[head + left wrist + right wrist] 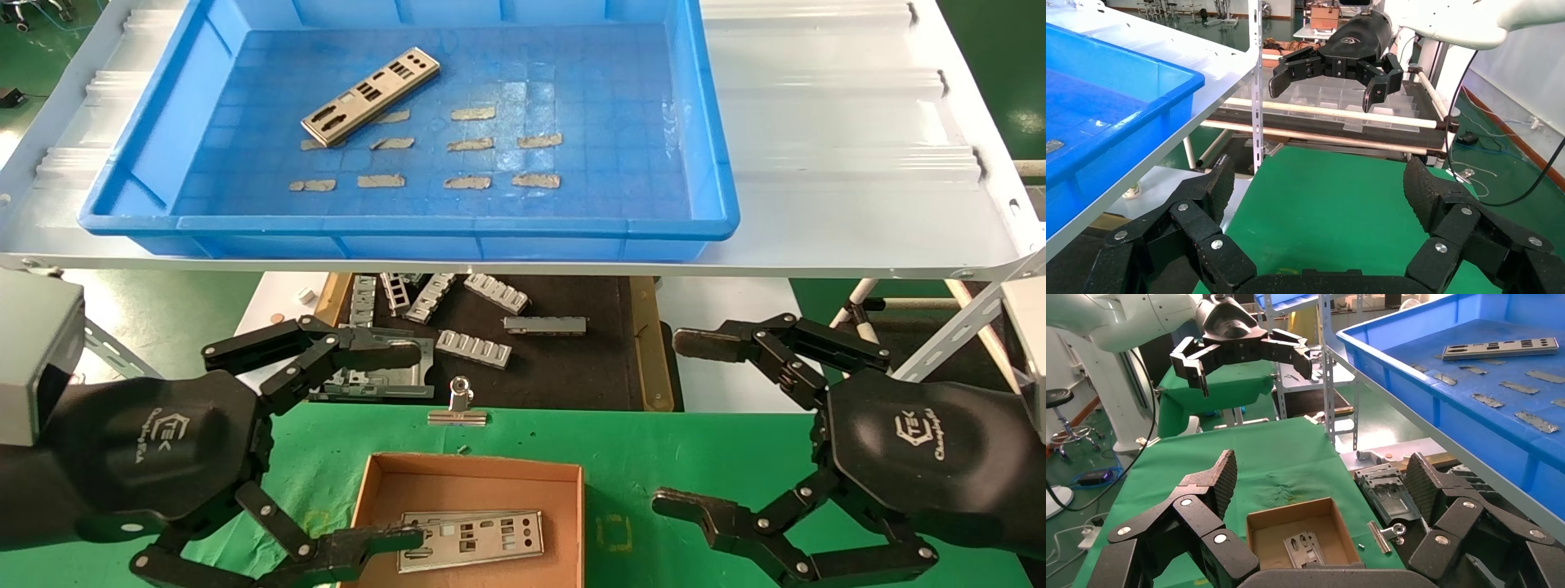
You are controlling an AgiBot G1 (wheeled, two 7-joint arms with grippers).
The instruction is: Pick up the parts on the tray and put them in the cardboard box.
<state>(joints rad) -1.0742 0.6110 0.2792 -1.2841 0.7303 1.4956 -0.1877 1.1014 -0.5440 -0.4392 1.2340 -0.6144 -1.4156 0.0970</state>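
One silver plate (372,95) lies slanted in the back left of the blue tray (409,224), which stands on a raised white shelf. The plate also shows in the right wrist view (1499,348). The cardboard box (474,474) sits on the green cloth below, between my grippers, with silver plates (471,539) lying flat in it. My left gripper (404,445) is open and empty just left of the box. My right gripper (678,420) is open and empty to the right of the box. The box (1291,517) shows between the right fingers.
A small silver binder clip (458,408) lies on the cloth behind the box. Grey ribbed brackets (474,347) lie on a black mat (572,367) under the shelf. The white shelf's front edge (858,253) overhangs the mat. Tan tape strips (470,147) mark the tray floor.
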